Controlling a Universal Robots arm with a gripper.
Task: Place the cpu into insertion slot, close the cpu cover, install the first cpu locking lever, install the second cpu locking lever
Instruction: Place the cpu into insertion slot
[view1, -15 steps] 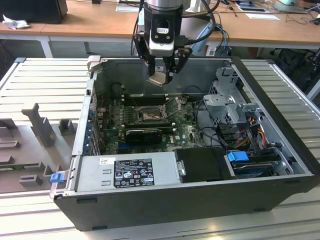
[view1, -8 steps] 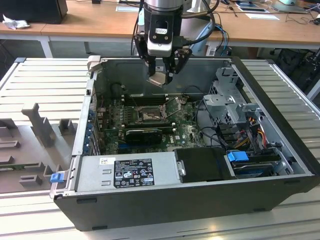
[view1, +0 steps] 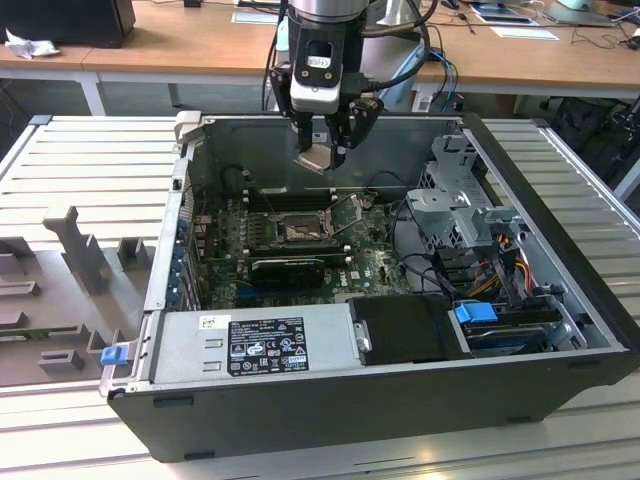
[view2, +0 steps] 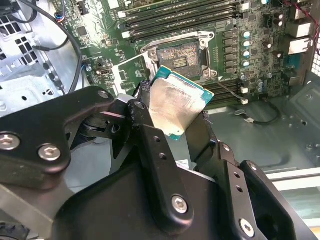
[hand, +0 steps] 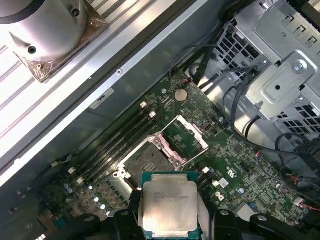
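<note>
A slatted grey metal tabletop (view1: 90, 160) carries an open dark computer case (view1: 400, 400), which lies on its side with its inside facing up. In the exterior view, a grey power supply (view1: 250, 345) runs along the case's near wall. A metal drive cage (view1: 455, 200) with bundled cables sits toward the exterior view's right.

A green motherboard (view1: 370, 265) covers the case floor. Long black memory slots (hand: 120, 145) run beside the socket.

The arm's black end effector (view1: 325, 150) hangs above the far part of the case, over the board and clear of it. Its fingers (view2: 145, 100) are closed on two opposite edges of the cpu (view2: 175, 105).

The insertion slot (hand: 145, 162) is uncovered, a dark square inside a silver rim. The cpu cover (hand: 186, 135) is swung open just beside it, and green board shows through its square window.

The cpu is in the air, held above the board and apart from the socket. In the exterior view it is tilted. In both wrist views its pale silvery face is toward the camera, with a thin green border around it. In the first wrist view the socket lies just past the chip's far edge.
</note>
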